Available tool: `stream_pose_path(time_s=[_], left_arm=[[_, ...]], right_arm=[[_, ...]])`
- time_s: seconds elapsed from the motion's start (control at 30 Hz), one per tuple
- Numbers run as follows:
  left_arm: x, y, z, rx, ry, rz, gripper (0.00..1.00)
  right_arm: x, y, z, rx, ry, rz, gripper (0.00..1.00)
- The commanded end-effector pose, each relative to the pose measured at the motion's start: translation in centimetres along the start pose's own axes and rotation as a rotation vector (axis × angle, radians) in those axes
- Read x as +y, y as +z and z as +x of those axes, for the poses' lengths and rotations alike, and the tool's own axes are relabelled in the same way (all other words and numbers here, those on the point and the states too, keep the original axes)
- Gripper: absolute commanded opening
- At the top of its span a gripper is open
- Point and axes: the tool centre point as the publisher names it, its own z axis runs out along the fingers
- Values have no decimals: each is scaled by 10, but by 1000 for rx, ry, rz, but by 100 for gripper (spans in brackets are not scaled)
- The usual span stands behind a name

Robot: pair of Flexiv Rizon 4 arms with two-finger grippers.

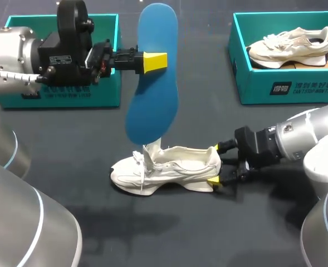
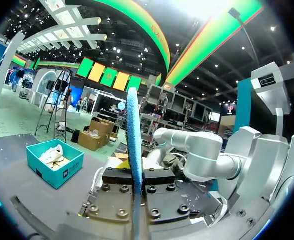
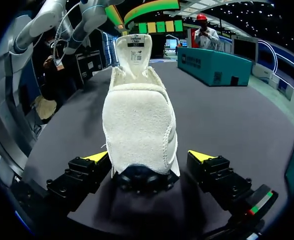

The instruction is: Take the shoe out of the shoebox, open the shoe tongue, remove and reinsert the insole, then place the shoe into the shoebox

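Low over the table, the right gripper [image 3: 147, 157] is straddling the heel of the white shoe [image 3: 139, 120]. Its fingers are standing wide apart, one close against the heel and the other clear of it, so it is bracing rather than clamping. The shoe is resting sole-down on the dark table [image 1: 69, 161], with its toe pointing toward my left side and its heel toward the right arm.

Above it, the left gripper [image 1: 155, 61] is pinching the blue insole [image 1: 152, 72] about a third of the way down. The insole is hanging nearly upright, and its lower end is hovering well above the raised tongue [image 1: 151, 153].

Judgement: reinsertion is the step in hand. It is turning on lowering that end behind the tongue and tipping the insole's long axis toward the toe. The left arm is the one placed to do it. The upright tongue and loose laces are standing closest in the way.

Behind, the left shoebox [image 1: 105, 94] is sitting partly hidden by the left arm. The right shoebox [image 1: 286, 89], well apart, is holding a second shoe [image 1: 289, 47].
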Motion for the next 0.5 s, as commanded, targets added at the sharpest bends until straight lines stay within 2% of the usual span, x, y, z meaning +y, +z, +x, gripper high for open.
stream_pose_path(time_s=[0.03, 0.5], left_arm=[[-1, 3, -1, 2, -1, 0, 0], [-1, 3, -1, 2, -1, 0, 0]], right_arm=[[5, -9, 5, -11, 12, 184, 100], [20, -26, 15, -32, 51, 489, 100]])
